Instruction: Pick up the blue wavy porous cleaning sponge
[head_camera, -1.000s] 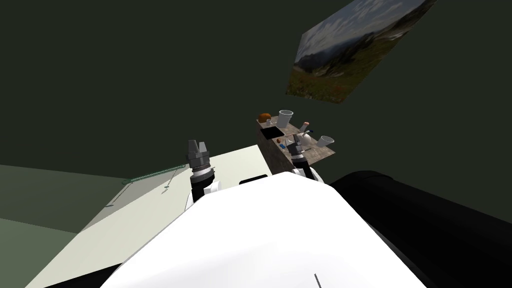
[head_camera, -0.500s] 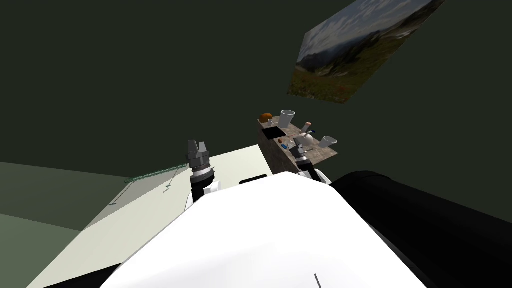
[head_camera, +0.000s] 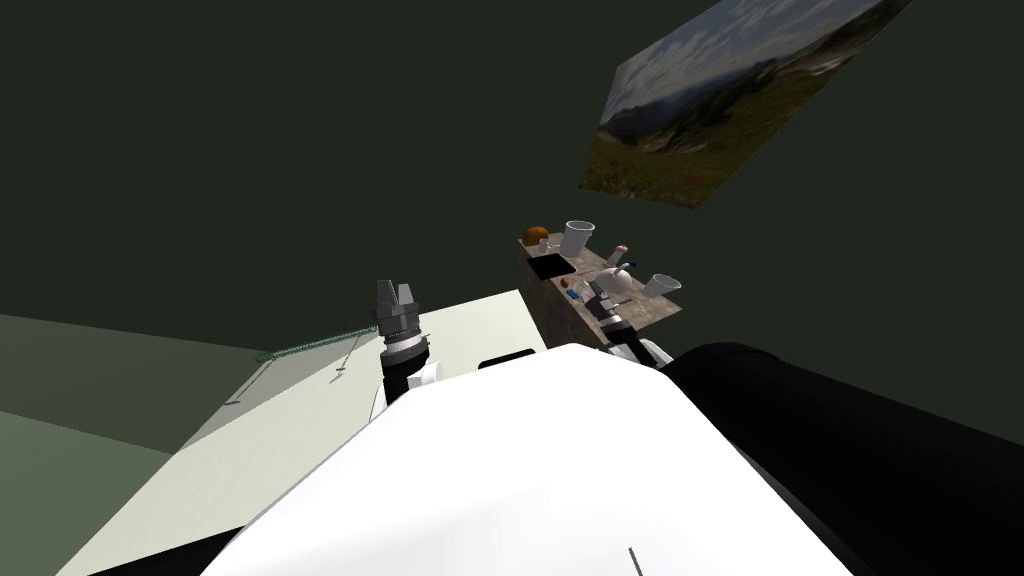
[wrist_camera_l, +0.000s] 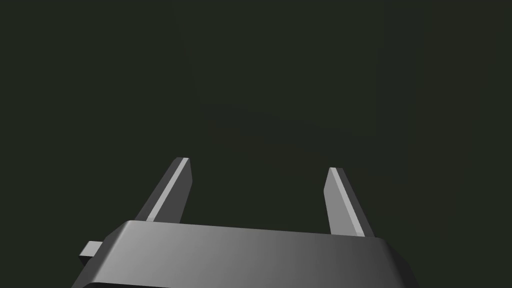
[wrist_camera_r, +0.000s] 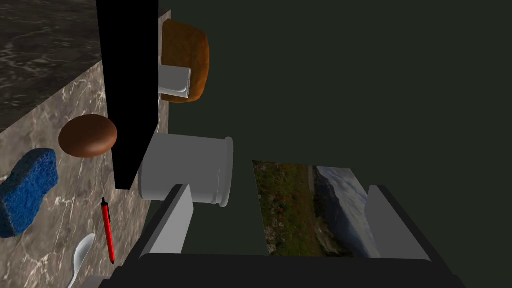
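Note:
The blue porous sponge (wrist_camera_r: 26, 191) lies on a marble counter (wrist_camera_r: 75, 200), beside a brown egg-shaped thing (wrist_camera_r: 88, 135). In the head view the sponge (head_camera: 572, 296) is a small blue spot near the counter's (head_camera: 655, 312) front edge. My right gripper (wrist_camera_r: 277, 189) is open and empty. It hangs off to the side of the sponge and points past a white cup (wrist_camera_r: 186, 170) toward the wall. In the head view my right gripper (head_camera: 599, 291) is over the counter. My left gripper (wrist_camera_l: 258, 165) is open and empty, held up over a pale surface (head_camera: 300, 420).
On the counter lie a red pen (wrist_camera_r: 107, 231) and a white spoon (wrist_camera_r: 80, 257). A raised black box, a brown loaf (wrist_camera_r: 186, 60), white cups (head_camera: 578, 237) and a white teapot (head_camera: 614, 279) are there too. A landscape picture (head_camera: 730, 100) hangs on the dark wall.
The head view has drifted slightly, so the counter sits a little further right. My right hand has crept a bit right over the counter. The left arm has stayed put.

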